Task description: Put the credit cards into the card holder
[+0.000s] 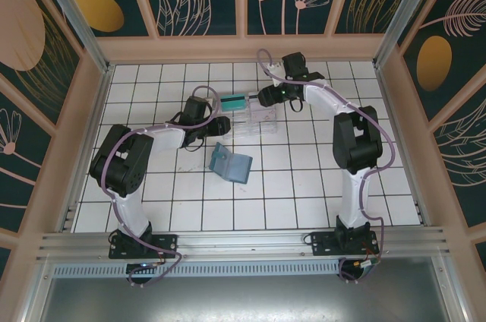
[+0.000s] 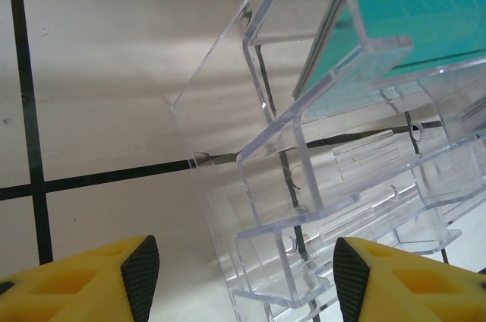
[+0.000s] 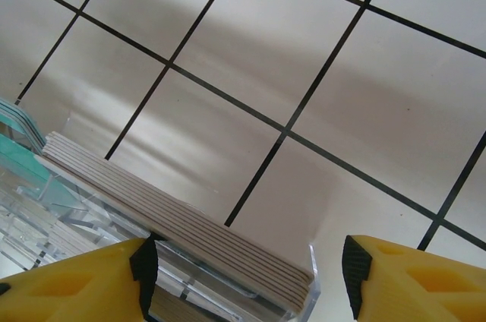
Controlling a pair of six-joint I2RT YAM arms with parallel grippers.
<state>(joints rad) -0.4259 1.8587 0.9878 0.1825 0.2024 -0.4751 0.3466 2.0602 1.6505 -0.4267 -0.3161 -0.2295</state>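
2 yellow-fingered grippers, left (image 2: 247, 265) and right (image 3: 250, 261), stand with jaws apart, gripping nothing, at the clear plastic tray (image 1: 258, 118) holding a teal-green card (image 1: 234, 99) and stacked whitish cards (image 3: 182, 216), while the dark-teal folding card holder (image 1: 230, 162) lies open nearby on the white tiled table (image 1: 304, 200).
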